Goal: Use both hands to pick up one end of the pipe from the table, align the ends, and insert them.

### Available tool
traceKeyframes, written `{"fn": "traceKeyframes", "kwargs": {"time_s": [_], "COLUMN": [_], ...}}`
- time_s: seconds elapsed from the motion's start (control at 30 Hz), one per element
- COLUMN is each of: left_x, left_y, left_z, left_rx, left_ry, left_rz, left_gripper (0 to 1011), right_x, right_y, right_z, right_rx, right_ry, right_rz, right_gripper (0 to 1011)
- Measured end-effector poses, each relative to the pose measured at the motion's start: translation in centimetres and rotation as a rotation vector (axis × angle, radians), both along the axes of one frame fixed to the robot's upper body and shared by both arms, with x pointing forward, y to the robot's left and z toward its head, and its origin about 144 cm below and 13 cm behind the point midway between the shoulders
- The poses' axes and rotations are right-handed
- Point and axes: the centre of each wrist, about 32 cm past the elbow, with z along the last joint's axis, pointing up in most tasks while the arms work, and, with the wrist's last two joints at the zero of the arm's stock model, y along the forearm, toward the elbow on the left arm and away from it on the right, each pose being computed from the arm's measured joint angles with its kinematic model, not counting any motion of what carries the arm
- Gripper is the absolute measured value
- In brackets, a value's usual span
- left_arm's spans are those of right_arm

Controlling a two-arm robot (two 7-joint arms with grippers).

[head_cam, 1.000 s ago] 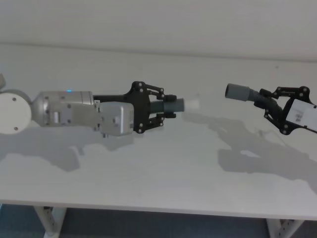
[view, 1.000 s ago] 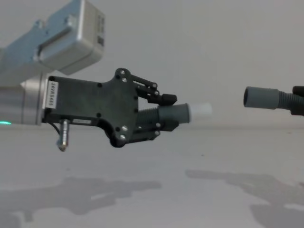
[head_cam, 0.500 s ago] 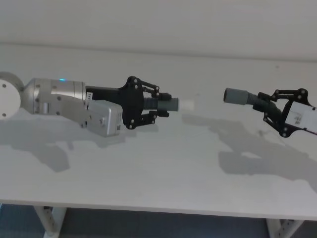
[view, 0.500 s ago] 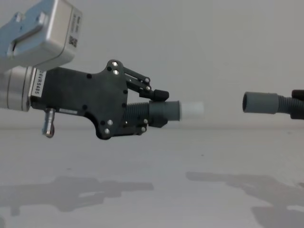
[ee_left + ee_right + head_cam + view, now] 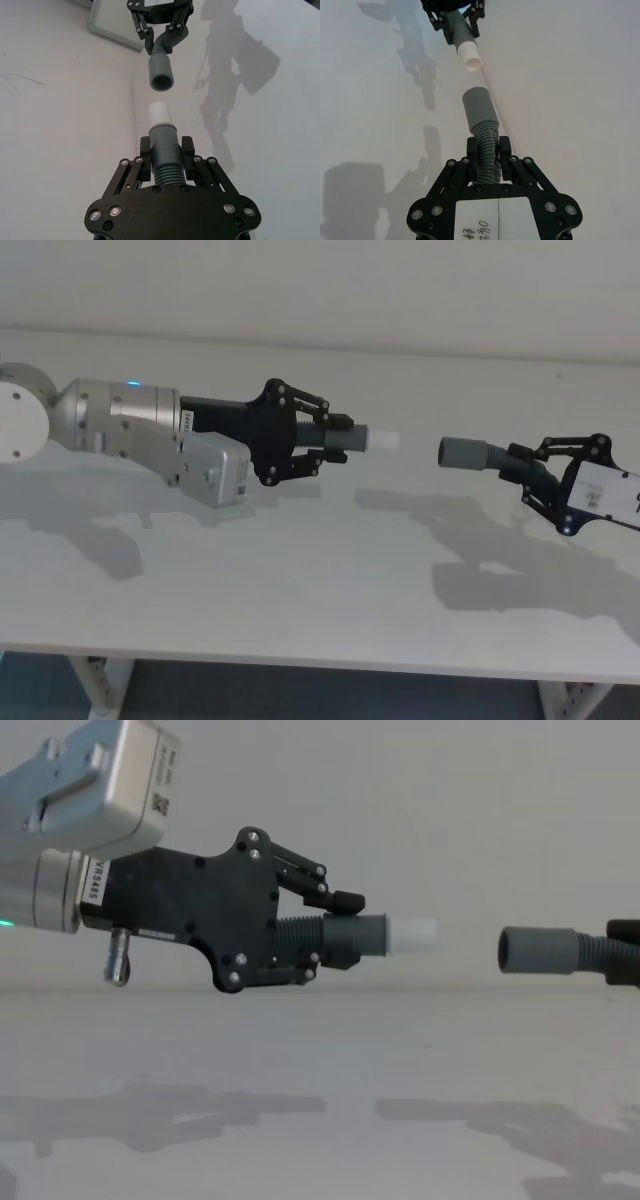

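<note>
Above the table (image 5: 300,570), my left gripper (image 5: 335,436) is shut on the short ribbed pipe piece (image 5: 164,172). Its grey collar (image 5: 356,937) and white tip (image 5: 412,934) stick out toward the right. My right gripper (image 5: 528,475) is shut on the ribbed part of the longer piece (image 5: 485,145), whose smooth grey socket cuff (image 5: 462,453) points left at the tip. The two ends face each other almost in line, with a small gap between them (image 5: 160,112) (image 5: 161,75). In the head view the cuff sits slightly lower than the white tip (image 5: 387,439). The rest of the longer piece is hidden behind the right gripper.
The pale grey wall (image 5: 320,280) rises behind the table's far edge. Both arms' shadows fall on the table below them. Table legs (image 5: 100,685) show beneath the near edge.
The right gripper has brought the cuff leftward, and the left gripper has levelled the short piece. The gap between the white tip and the cuff has shrunk.
</note>
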Motion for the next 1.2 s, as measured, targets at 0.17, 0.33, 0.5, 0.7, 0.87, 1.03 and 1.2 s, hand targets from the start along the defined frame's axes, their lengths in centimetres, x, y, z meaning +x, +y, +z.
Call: {"fn": "traceKeyframes", "kwargs": {"time_s": [0.17,0.33,0.5,0.7,0.87,1.03,1.2], "left_x": [0.2,0.3,0.4,0.5,0.5,0.5,0.6], "left_y": [0.0,-0.1,-0.1,-0.2,-0.2,-0.2,-0.2], "left_z": [0.1,0.2,0.2,0.3,0.3,0.3,0.3], "left_rx": [0.002,0.004,0.005,0.005,0.006,0.006,0.006], "left_ry": [-0.009,-0.015,-0.019,-0.022,-0.023,-0.025,-0.025], "left_rz": [-0.006,-0.01,-0.012,-0.015,-0.016,-0.016,-0.016], "left_gripper": [354,354,353,354,354,353,354], "right_x": [-0.4,-0.7,-0.8,-0.7,-0.6,-0.4,-0.2], "right_y": [0.4,0.9,1.4,2.0,2.5,3.0,3.4], "right_z": [0.1,0.2,0.3,0.3,0.3,0.3,0.4], "right_rx": [0.005,0.011,0.016,0.014,0.009,0.006,0.003], "right_ry": [-0.005,-0.018,-0.026,-0.033,-0.036,-0.038,-0.04], "right_rz": [0.002,0.0,-0.003,-0.005,-0.009,-0.01,-0.008], "right_gripper": [248,248,248,248,248,248,248]}}
